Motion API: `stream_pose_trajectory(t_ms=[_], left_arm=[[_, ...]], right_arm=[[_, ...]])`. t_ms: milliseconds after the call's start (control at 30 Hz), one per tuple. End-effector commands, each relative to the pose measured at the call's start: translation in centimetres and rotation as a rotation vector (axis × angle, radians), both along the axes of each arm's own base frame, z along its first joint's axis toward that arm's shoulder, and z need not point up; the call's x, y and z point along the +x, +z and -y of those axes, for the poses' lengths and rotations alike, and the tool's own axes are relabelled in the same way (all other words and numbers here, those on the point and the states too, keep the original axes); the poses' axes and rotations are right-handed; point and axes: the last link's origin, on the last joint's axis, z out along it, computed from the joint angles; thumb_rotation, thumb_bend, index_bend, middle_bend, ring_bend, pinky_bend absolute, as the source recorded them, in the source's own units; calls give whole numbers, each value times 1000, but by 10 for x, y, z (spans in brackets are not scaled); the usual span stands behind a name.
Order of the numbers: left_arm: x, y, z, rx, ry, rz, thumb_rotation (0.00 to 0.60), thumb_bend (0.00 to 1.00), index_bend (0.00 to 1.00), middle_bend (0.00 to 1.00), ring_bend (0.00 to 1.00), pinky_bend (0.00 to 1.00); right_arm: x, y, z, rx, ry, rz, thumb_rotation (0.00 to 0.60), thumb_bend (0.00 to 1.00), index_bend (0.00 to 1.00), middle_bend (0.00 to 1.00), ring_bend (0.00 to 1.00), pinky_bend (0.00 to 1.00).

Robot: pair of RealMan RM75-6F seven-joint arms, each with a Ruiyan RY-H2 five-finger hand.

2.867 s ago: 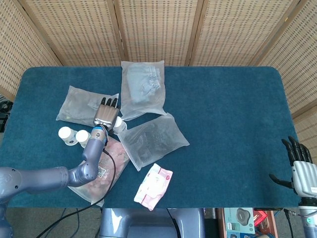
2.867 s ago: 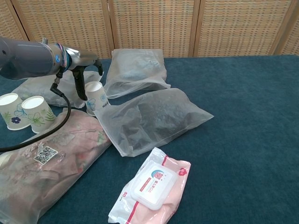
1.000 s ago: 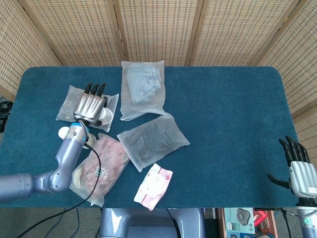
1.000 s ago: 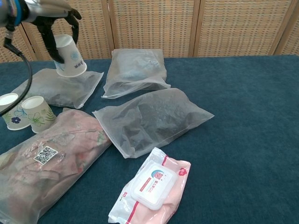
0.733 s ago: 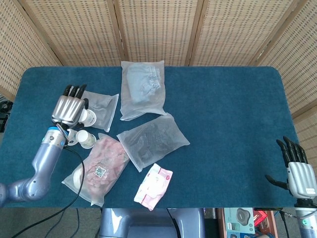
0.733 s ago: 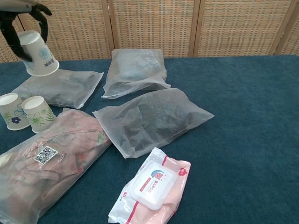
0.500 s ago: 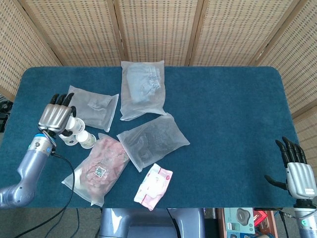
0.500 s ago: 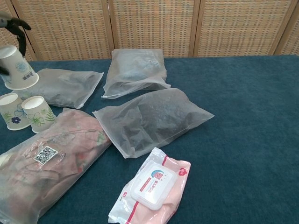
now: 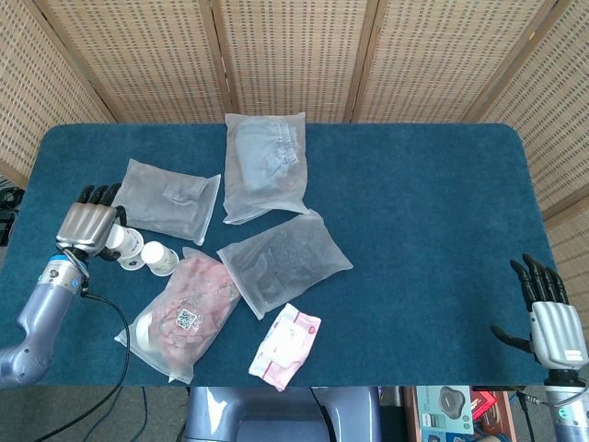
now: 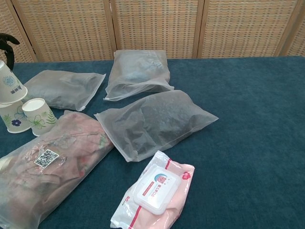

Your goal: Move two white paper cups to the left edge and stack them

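My left hand [image 9: 85, 226] grips a white paper cup [image 10: 9, 87] near the table's left edge. The cup is tilted, mouth down, and sits just above a floral cup [image 10: 11, 118] that stands upside down. Whether the two touch is unclear. A second floral cup [image 10: 39, 116] stands right beside them. In the chest view only the left hand's dark fingers [image 10: 6, 42] show at the frame's edge. In the head view the held cup [image 9: 117, 238] peeks out beside the hand. My right hand [image 9: 550, 318] hangs open, off the table's front right corner, holding nothing.
Three translucent bags [image 9: 169, 195] [image 9: 267, 166] [image 9: 282, 258] lie across the left and middle of the blue table [image 9: 433, 212]. A pink-filled bag [image 9: 184, 313] lies right of the cups. A wipes pack [image 9: 287, 343] sits near the front edge.
My left hand lifted the cup from beside the bags, then carried it left and down. It now hangs over the leftmost floral cup. The right hand barely moved.
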Motion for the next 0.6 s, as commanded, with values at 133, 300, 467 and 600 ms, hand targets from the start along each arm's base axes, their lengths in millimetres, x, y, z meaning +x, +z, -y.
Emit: stream_pose_trajectory(t_ms=[133, 300, 467, 600], left_arm=[[-1, -7, -1, -17, 9, 2, 600, 169, 442, 0, 0, 0], [-1, -6, -2, -15, 15, 1, 600, 168, 441, 0, 0, 0], [-1, -8, -3, -14, 20, 4, 600, 169, 440, 0, 0, 0], [-1, -12, -3, -18, 24, 9, 600, 169, 437, 0, 0, 0]], right_arm=[[0, 0, -1, -4, -1, 2, 600, 93, 0, 0, 0, 0], [0, 0, -1, -3, 1, 0, 600, 93, 0, 0, 0, 0], [0, 0, -1, -5, 1, 2, 600, 93, 0, 0, 0, 0], [0, 1, -2, -6, 2, 3, 600, 93, 0, 0, 0, 0]])
